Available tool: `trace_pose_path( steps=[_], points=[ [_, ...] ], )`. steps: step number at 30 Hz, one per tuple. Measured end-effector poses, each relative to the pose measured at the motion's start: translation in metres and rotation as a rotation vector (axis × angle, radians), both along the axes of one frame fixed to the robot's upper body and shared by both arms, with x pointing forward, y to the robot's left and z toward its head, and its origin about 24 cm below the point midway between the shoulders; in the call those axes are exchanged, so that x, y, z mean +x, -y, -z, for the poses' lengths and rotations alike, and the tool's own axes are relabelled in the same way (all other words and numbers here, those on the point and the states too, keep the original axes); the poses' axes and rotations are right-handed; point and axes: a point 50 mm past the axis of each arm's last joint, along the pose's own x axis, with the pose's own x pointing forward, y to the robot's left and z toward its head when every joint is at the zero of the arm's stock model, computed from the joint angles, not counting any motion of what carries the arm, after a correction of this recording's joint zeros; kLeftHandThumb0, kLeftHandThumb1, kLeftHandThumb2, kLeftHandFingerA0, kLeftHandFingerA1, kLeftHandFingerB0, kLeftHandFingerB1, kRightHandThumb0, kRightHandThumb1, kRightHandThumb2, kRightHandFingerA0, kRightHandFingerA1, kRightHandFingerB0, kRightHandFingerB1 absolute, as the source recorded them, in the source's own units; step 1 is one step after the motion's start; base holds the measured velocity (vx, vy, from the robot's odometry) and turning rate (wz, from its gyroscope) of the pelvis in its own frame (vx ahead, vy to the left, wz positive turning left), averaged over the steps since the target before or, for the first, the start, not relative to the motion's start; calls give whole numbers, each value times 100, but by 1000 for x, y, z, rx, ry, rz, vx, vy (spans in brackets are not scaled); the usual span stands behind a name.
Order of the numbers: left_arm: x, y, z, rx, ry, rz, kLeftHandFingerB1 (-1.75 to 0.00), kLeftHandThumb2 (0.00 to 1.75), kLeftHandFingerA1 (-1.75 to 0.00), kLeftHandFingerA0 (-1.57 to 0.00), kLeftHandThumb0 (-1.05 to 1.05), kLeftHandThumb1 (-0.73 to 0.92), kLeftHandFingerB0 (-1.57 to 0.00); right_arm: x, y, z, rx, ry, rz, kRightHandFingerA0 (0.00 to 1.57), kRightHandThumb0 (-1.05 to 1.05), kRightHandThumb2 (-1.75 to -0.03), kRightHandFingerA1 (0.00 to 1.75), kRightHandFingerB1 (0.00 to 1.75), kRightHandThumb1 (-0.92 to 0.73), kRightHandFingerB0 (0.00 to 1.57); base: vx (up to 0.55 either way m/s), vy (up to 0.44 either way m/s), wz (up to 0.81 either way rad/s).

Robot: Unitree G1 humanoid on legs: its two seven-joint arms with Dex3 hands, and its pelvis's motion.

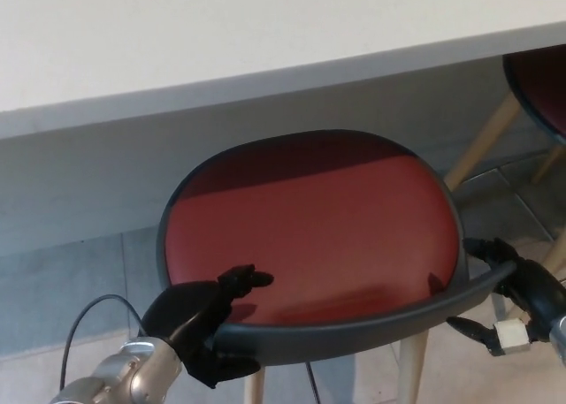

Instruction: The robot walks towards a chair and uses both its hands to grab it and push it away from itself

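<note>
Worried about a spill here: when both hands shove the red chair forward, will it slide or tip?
Likely slides: the left hand and right hand are about to hold the chair by its dark backrest rail. The rail looks stiff. The slim wooden legs could catch on floor tile joints, so some tipping forward is possible.

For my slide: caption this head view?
Both black hands, left and right, are about to grip the red-seated dark-framed chair by the white table.
</note>
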Motion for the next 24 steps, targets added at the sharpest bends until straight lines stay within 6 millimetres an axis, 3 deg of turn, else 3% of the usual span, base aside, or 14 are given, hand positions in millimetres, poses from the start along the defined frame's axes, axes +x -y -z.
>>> trace_pose_path(
  steps=[1,2,4,6,8,9,10,12,13,15,16,18,19,24],
  points=[
    [0,-1,0,5,1,1,-62,87,-90,-34,-76,48,-28,0,0,0,-3,-1,-4,13,-46,-67,53,45,-39,12,0,0,0],
    [-1,-1,1,11,3,1,-59,56,-115,-27,-65,59,-33,0,0,0,-7,-6,-7,29,-30,-86,63,52,-32,10,0,0,0],
    [-1,-2,1,21,12,3,-58,58,-114,-38,-64,56,-38,0,0,1,-17,-14,-14,41,-39,-56,60,36,-53,22,0,0,0],
    [-2,-3,1,34,26,7,-69,61,-116,-102,-44,71,-47,0,1,1,-27,-13,-20,87,-34,-64,66,36,-85,44,0,0,0],
    [-2,-3,1,49,53,5,-71,61,-118,-113,-39,75,-45,-1,2,1,-52,-2,-33,92,-32,-70,72,41,-87,53,0,0,0],
    [-2,-3,1,52,60,1,-72,63,-123,-116,-34,79,-46,-1,2,1,-66,3,-39,100,-27,-77,81,49,-83,64,0,0,0],
    [-3,-3,1,53,68,-3,-74,72,-151,-137,-23,82,-57,-1,3,1,-83,11,-44,116,-18,-116,112,78,-62,83,0,0,0],
    [-3,-3,2,50,77,-10,-98,93,-161,-143,-14,70,-84,-1,4,1,-103,22,-51,122,-12,-123,126,106,-62,101,0,0,0],
    [-4,-3,2,48,79,-13,-117,111,-148,-151,-14,61,-105,-1,4,1,-114,27,-55,103,-15,-129,160,132,-55,97,0,0,0],
    [-6,-3,3,46,83,-21,-138,109,-153,-156,-17,54,-122,-1,5,0,-152,46,-67,104,-18,-131,163,149,-55,96,0,0,0],
    [-6,-4,3,44,84,-25,-154,106,-159,-153,-17,53,-133,-1,5,-1,-165,56,-72,85,-18,-117,175,172,-63,72,0,0,0],
    [-6,-4,3,39,89,-33,-156,107,-162,-154,-20,52,-133,-1,5,-1,-187,74,-83,83,-20,-116,175,175,-64,70,0,0,0],
    [-6,-3,3,36,93,-38,-175,104,-175,-135,-14,60,-96,-1,5,-2,-197,82,-88,82,-21,-115,175,175,-65,68,0,0,0],
    [-8,-4,4,20,103,-68,-175,100,-175,-135,-14,63,-90,-1,4,-3,-259,140,-107,87,-23,-121,175,175,-61,68,0,0,0]
  ],
)
